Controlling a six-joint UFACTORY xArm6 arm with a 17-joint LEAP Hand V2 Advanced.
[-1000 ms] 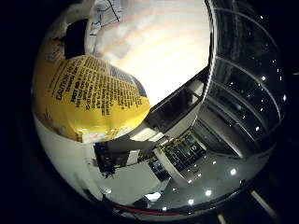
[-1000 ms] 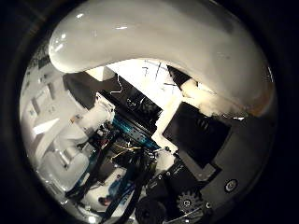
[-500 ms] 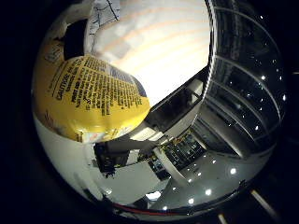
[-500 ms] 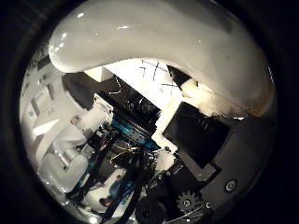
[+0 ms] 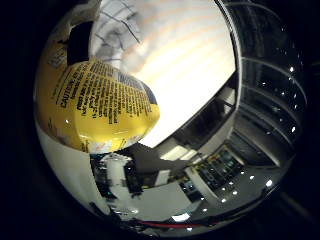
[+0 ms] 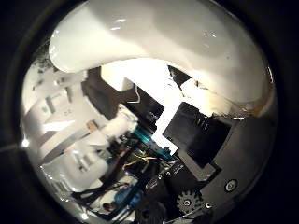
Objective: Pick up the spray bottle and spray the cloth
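The spray bottle is pressed close to my palm. In the right little finger side palm view its yellow printed label (image 5: 95,105) fills one side. In the right thumb side palm view its smooth white body (image 6: 159,47) arches across the picture. My right hand's white and black parts (image 6: 201,140) sit right against the white body, with fingers (image 6: 65,154) reaching out beside it. The hand is shut on the bottle.
Beyond the label lies a broad bright pale surface (image 5: 175,55). Past its edge are dark room structures with rows of small lights (image 5: 235,190). White robot parts (image 5: 120,180) show under the bottle.
The bottle stays fixed against the palm while the background has shifted in both views, so the hand has turned with the bottle. The pale surface now fills more of the view.
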